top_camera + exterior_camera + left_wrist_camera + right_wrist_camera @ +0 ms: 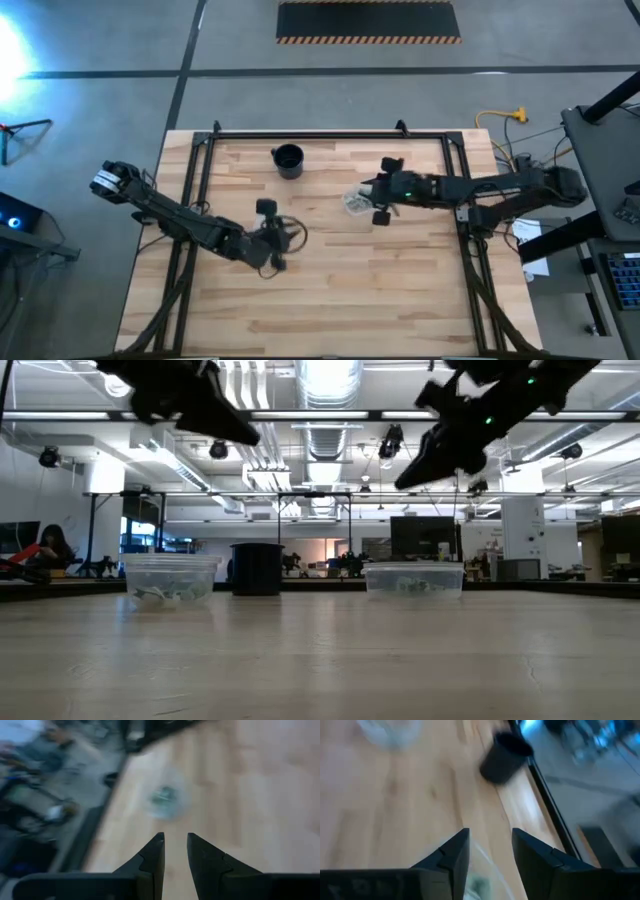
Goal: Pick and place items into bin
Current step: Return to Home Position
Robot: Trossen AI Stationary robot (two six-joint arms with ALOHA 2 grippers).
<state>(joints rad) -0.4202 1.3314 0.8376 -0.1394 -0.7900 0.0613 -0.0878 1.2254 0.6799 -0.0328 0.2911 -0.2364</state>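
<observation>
Nearest, the left gripper (272, 235) hangs above the round clear bin (290, 232), its fingers parted and empty. Farther back and to the right, the right gripper (380, 190) hovers just right of the rectangular clear bin (353, 203), also parted and holding nothing. The items (165, 594) lie as pale green scraps inside both bins; none shows loose on the table (350, 300). The black cup (288, 160) stands farthest back, apart from both bins. Each arm's way home probably runs up and outward, away from its own bin.
</observation>
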